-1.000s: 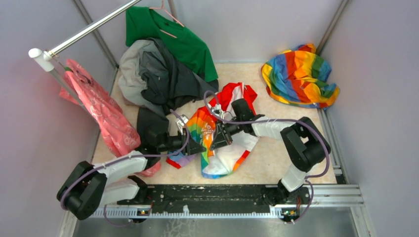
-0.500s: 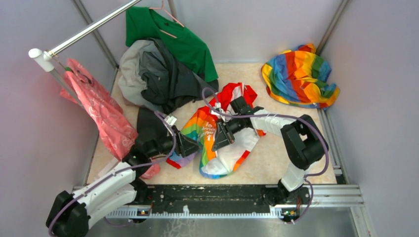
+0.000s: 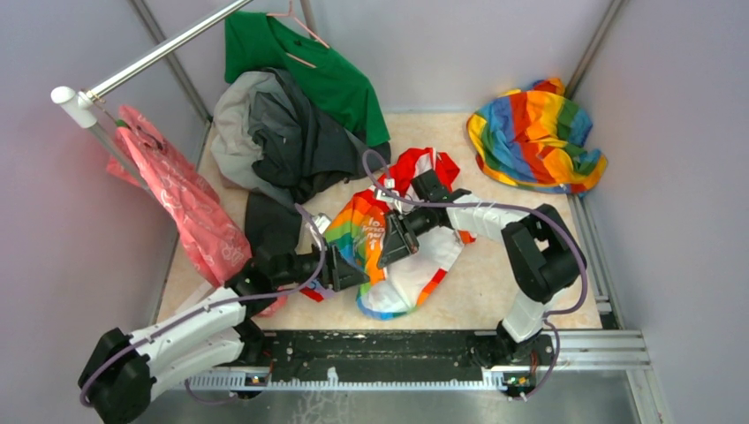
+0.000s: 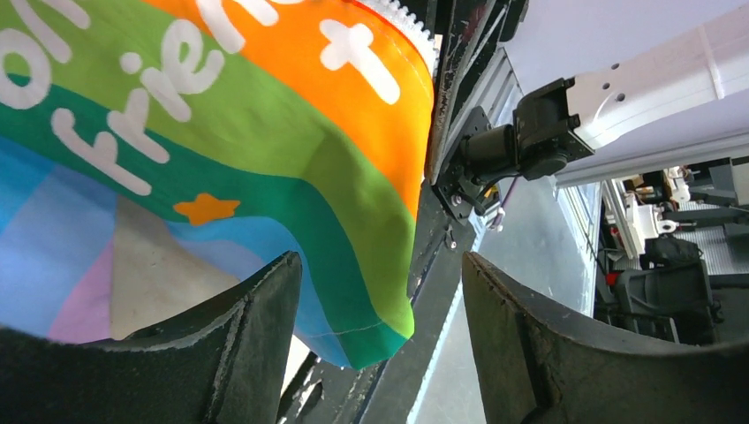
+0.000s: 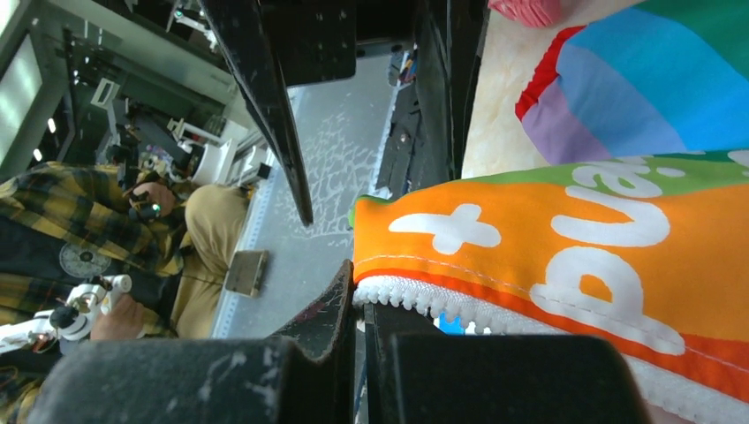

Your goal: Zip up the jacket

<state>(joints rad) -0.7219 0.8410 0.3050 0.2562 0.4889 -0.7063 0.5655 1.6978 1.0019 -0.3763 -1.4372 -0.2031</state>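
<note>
Overhead: a small white fabric jacket with rainbow panels and red hood (image 3: 411, 274) lies mid-table, its long axis running 1 to 7 o'clock, hood at 1.

Left wrist: my left gripper (image 4: 380, 265) stands open, with the rainbow hem hanging between its fingers.

Right wrist: my right gripper (image 5: 360, 305) pinches the unjoined white zipper teeth (image 5: 415, 299). I judge zipping not begun.

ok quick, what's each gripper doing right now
left gripper: open, holding nothing
right gripper: shut on the zipper edge of the small white jacket with rainbow-striped panels
</note>
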